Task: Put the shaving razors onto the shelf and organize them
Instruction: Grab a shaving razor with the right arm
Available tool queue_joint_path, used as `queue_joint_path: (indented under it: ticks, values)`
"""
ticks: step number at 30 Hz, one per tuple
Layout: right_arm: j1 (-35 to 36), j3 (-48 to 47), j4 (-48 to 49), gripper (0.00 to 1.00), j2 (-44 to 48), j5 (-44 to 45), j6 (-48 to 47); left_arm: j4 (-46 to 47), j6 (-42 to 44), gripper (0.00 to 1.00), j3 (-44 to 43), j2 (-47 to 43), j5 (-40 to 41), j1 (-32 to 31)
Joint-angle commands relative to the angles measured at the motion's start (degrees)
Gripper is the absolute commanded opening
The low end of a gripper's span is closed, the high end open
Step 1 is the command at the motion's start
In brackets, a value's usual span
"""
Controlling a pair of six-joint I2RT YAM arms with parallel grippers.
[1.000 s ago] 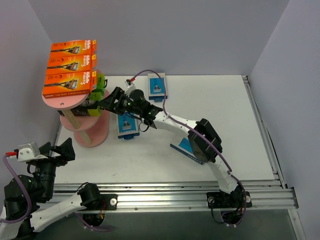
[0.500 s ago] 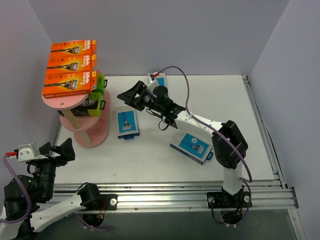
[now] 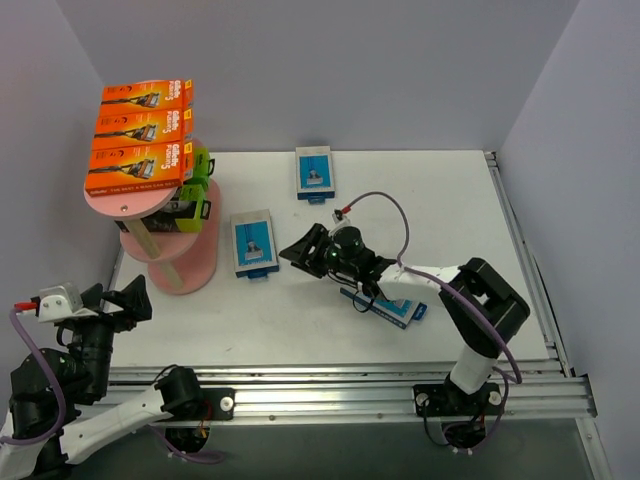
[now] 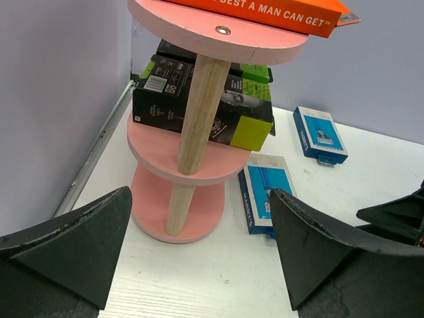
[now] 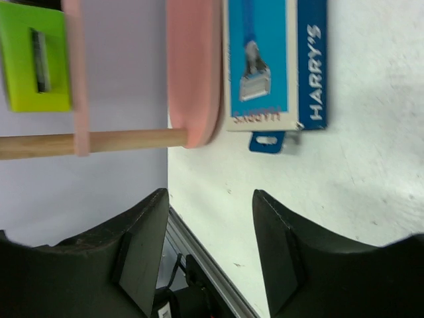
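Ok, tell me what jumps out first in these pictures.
The pink shelf stands out at the far left of the table, with three orange packs on its top board and black-and-lime packs on the middle one. Three blue packs lie on the table, the right gripper open among them.

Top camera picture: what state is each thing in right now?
Orange packs: flat on the shelf, top board.
Black-and-green packs: on the middle board.
Blue packs: flat on the table.
Left gripper: jaws open, empty.
Right gripper: jaws open, empty.
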State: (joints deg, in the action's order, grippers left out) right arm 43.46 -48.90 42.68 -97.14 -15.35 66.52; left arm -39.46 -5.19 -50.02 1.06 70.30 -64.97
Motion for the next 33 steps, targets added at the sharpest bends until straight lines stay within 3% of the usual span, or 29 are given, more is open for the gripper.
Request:
queue_joint_path:
  ticks: [1,11,33]
  values:
    - [3.11,0.04,8.74,0.48,-1.63,2.78,3.0,2.2,1.76,0.94,0.19,2.45,0.19,-1.21]
    - [8.13,-0.75,21.91,0.39,-14.38,2.43,10.47,2.64,2.82,0.94,0.27,7.72,-0.34,-1.39]
    - [8.83,-5.41,24.91,0.36,-25.55,5.16,14.34,3.34,3.78,0.94,0.71,5.97,-1.4,-2.97]
